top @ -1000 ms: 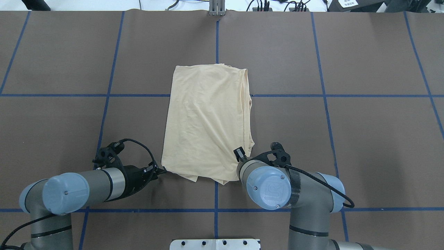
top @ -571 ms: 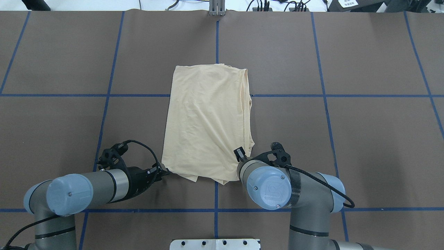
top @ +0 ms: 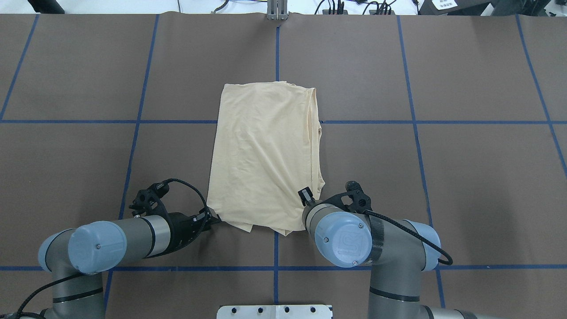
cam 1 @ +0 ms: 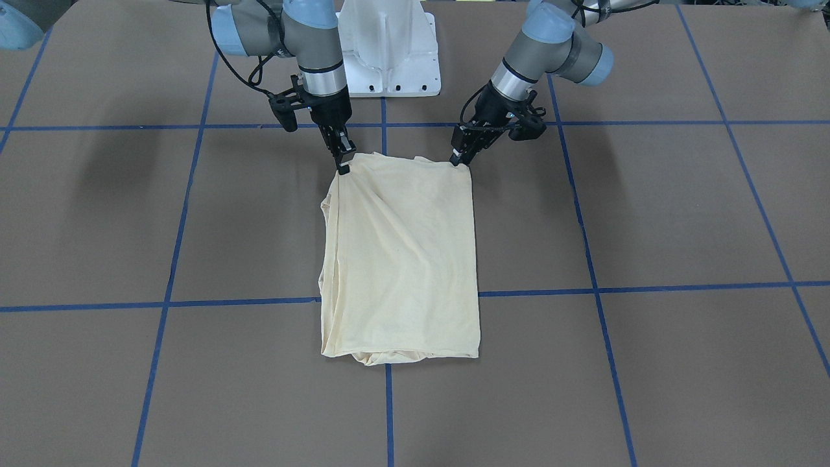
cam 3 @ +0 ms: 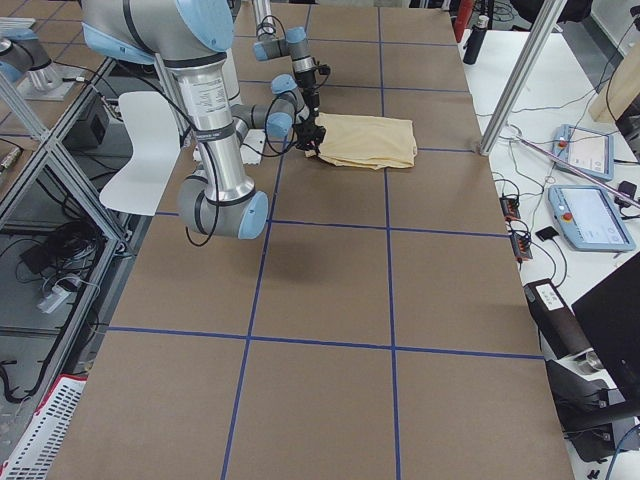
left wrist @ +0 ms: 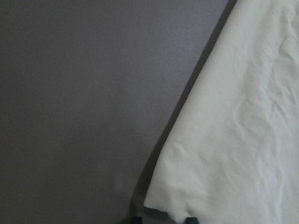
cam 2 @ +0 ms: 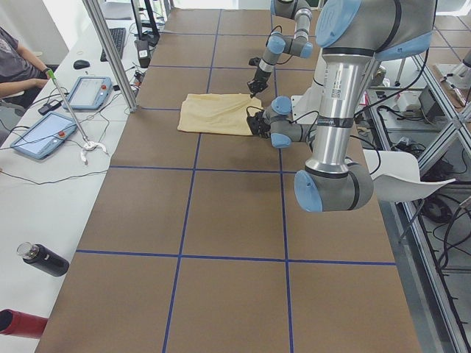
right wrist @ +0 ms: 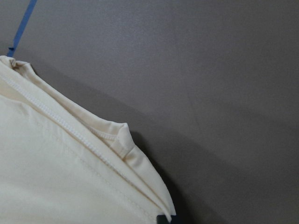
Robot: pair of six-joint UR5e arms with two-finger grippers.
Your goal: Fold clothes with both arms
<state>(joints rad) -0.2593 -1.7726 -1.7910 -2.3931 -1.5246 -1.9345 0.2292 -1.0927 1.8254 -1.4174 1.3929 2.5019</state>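
The left gripper [cam 1: 459,158] has just slid in until its part-open fingers straddle one near corner of the folded shirt [top: 266,155] lying mid-table, while the right gripper [cam 1: 342,167] stays pinched on the other corner, so the next fold looks about ready.

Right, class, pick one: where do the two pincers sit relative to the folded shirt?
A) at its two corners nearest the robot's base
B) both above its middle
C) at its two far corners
A: the left pincer and right pincer each sit at a shirt corner on the white base's side.
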